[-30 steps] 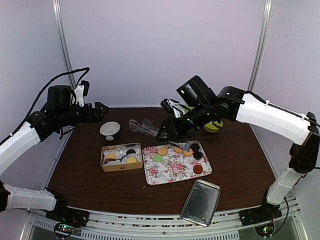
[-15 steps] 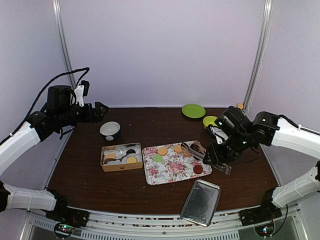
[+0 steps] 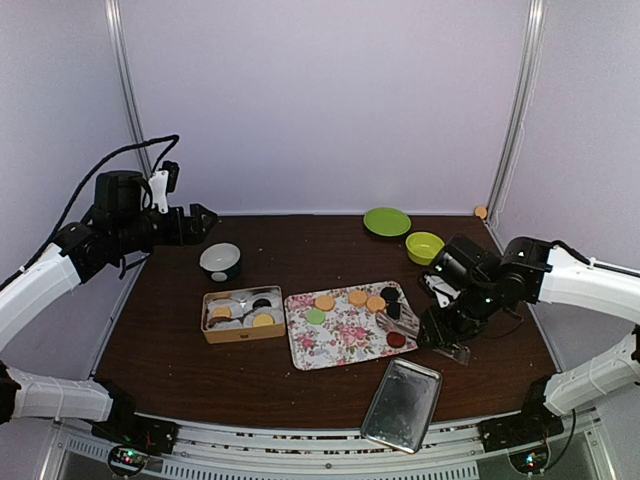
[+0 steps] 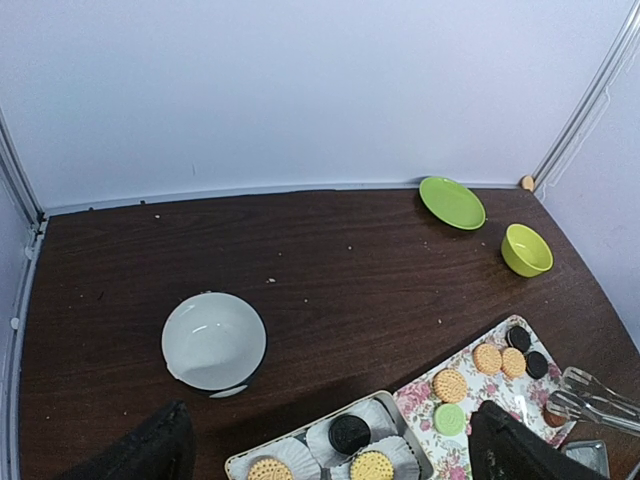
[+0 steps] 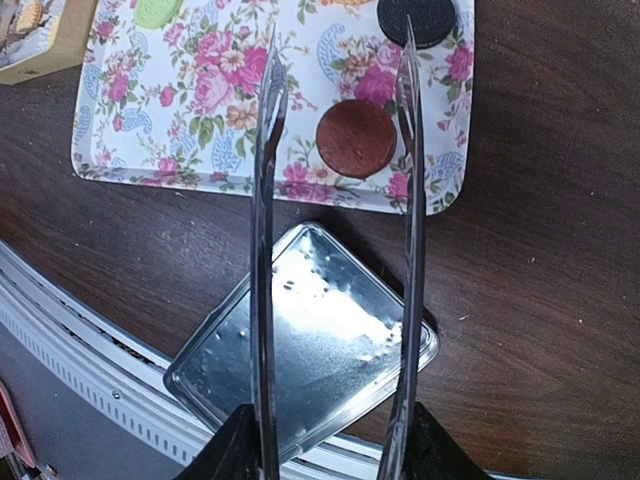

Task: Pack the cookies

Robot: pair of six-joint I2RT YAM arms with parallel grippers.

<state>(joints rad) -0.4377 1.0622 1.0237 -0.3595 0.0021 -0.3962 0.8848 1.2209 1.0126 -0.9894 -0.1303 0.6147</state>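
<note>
Tongs (image 5: 262,250) over dark red cookie (image 5: 356,138), beside tray (image 5: 190,150) edge.

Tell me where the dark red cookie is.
Top view: the dark red cookie lies on the floral tray, at its near right corner, beside the tongs.

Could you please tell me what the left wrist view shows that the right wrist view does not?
Only the left wrist view: the white bowl, the green plate and the yellow-green bowl. Only the right wrist view: the table's front rail and most of the metal lid. Both: the floral tray, the metal tongs, a black cookie and the light green cookie.
</note>
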